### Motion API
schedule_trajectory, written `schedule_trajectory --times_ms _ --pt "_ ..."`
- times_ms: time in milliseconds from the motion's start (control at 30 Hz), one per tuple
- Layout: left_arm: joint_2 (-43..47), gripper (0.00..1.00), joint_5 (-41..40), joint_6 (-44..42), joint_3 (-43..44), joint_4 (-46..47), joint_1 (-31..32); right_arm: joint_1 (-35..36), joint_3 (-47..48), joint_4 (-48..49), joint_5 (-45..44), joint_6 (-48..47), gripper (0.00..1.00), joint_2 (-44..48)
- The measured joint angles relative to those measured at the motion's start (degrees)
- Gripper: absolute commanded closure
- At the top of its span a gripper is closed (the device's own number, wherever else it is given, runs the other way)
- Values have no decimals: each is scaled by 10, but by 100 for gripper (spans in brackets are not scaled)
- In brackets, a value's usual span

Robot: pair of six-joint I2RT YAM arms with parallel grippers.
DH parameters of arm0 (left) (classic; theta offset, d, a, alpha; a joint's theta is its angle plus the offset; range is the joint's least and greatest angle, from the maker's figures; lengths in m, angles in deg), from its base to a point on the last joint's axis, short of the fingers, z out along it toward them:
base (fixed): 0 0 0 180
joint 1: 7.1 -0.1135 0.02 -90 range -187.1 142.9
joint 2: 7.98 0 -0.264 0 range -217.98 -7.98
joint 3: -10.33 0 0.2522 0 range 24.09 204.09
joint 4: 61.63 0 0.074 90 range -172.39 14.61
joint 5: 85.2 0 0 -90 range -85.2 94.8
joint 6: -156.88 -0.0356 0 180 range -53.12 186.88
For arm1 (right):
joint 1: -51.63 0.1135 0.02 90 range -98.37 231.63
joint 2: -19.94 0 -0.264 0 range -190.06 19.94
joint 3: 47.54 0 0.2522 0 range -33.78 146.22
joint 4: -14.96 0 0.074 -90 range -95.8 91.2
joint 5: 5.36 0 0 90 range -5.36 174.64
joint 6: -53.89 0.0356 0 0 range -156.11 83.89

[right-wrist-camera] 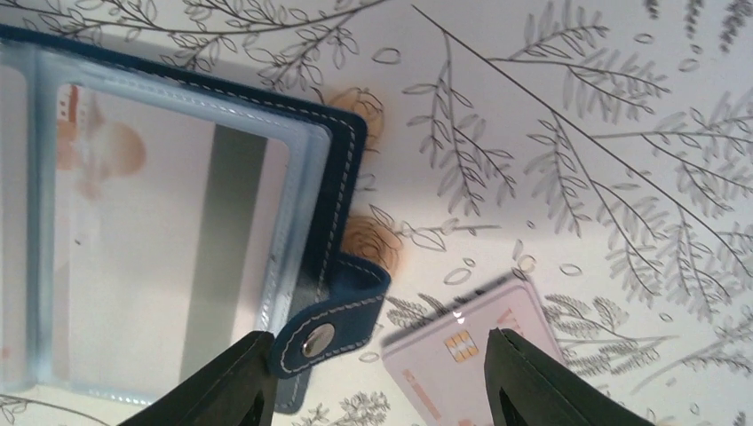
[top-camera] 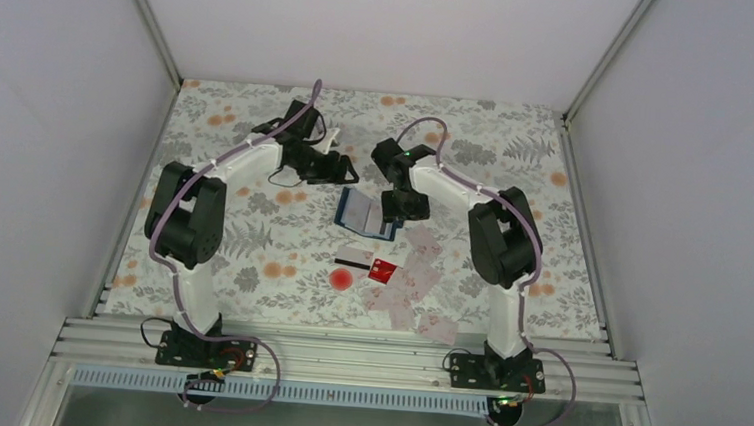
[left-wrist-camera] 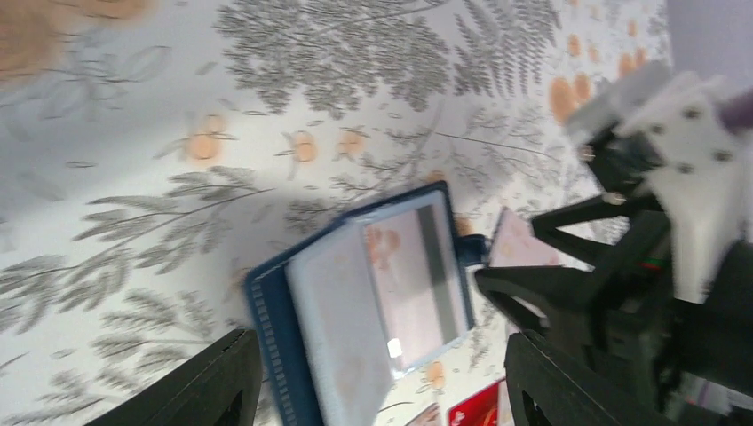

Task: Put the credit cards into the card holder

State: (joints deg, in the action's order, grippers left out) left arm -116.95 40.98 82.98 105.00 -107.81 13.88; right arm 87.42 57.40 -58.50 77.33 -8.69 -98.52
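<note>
**Fig.** Robot-lab test cell, seen from above. Plain white panels (top-camera: 48,130) close in the left, back & right sides. Alu. extrusion posts (top-camera: 149,19) run up the corners, and a slotted alu. rail (top-camera: 343,354) spans the near edge. Two white-and-black manipulators, left arm (top-camera: 197,220) & right arm (top-camera: 501,244), are bolted to that rail w/ lilac cables (top-camera: 155,238) running along them. A floral cloth (top-camera: 250,254) covers the table as a staged work surface.
</note>
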Motion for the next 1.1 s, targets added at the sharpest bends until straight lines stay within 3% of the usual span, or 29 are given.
schedule_trajectory --times_ms 500,1100 --pt "25 46 -180 -7 -50 -55 -36 -16 -58 2 -23 4 43 46" --pt "-42 47 -180 -32 -39 -60 7 -43 -134 51 -12 -10 46 67"
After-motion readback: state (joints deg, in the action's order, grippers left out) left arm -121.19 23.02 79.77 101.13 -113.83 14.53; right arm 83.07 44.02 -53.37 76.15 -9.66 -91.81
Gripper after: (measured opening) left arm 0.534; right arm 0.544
